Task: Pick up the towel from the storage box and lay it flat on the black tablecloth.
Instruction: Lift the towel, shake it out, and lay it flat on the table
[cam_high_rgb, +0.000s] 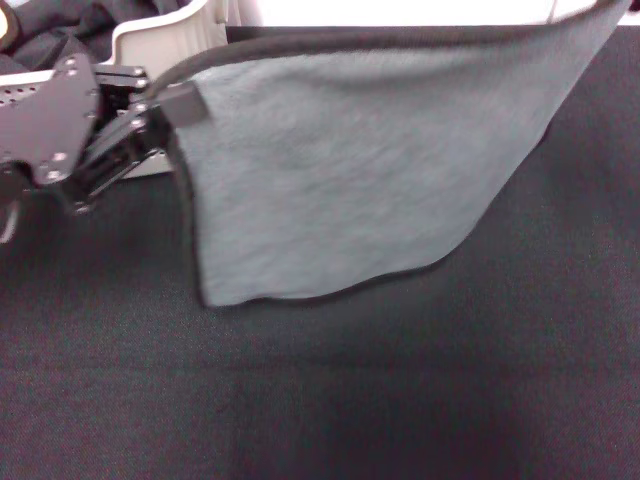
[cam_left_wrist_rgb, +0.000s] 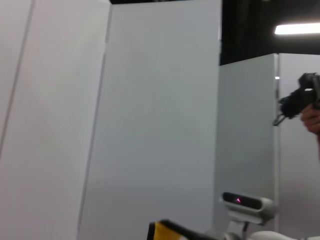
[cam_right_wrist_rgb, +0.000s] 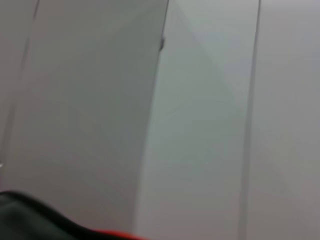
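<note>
The towel (cam_high_rgb: 350, 170) hangs spread above the tablecloth (cam_high_rgb: 330, 400), its left upper corner pinched in the left gripper (cam_high_rgb: 170, 105), with the storage box (cam_high_rgb: 165, 40) behind at far left.

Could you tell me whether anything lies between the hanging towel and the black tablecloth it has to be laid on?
Nothing visible does. The towel hangs spread, its top corner pinched by the left hand, and its other top corner runs out of the head view. Below it the tablecloth shows bare. The box sits behind, off to the left.
</note>
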